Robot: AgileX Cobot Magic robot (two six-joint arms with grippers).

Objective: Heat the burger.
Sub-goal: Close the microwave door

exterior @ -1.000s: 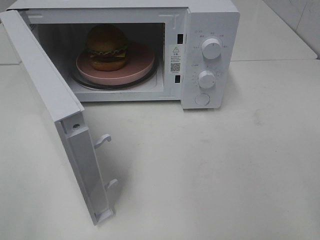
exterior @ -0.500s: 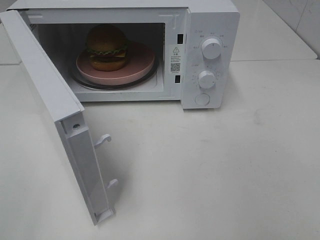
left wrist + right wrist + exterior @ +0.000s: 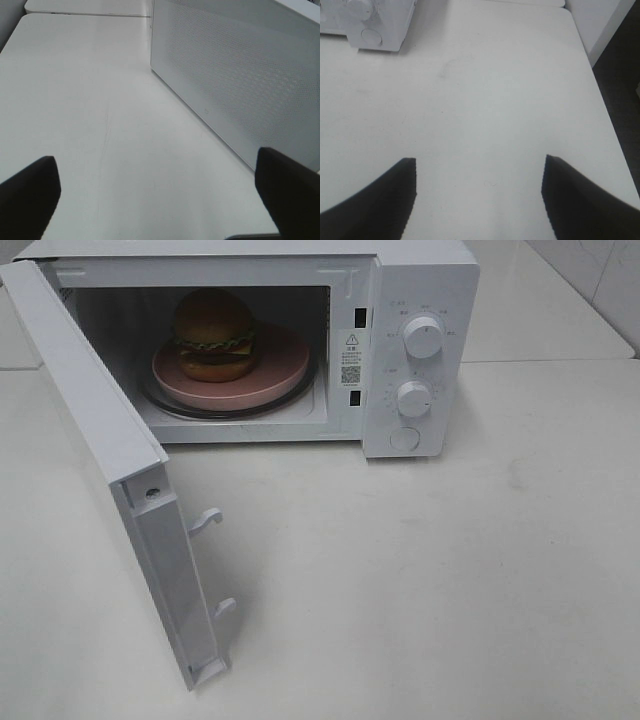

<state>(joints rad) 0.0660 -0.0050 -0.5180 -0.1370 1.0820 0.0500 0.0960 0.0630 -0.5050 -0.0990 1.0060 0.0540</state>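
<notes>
The burger (image 3: 213, 334), with brown bun, green lettuce and dark patty, sits on a pink round plate (image 3: 280, 368) inside the white microwave (image 3: 420, 280). The microwave door (image 3: 110, 455) stands wide open, swung out to the left. Neither arm shows in the high view. My left gripper (image 3: 160, 190) is open and empty above the table, beside the door's outer face (image 3: 235, 75). My right gripper (image 3: 479, 192) is open and empty above bare table, with the microwave's control corner (image 3: 370, 25) far ahead of it.
The microwave has two white knobs (image 3: 423, 337) and a round button (image 3: 404, 438) on its right panel. A glass turntable (image 3: 170, 402) lies under the plate. The white table (image 3: 450, 580) stretches in front. Its right edge (image 3: 592, 75) shows in the right wrist view.
</notes>
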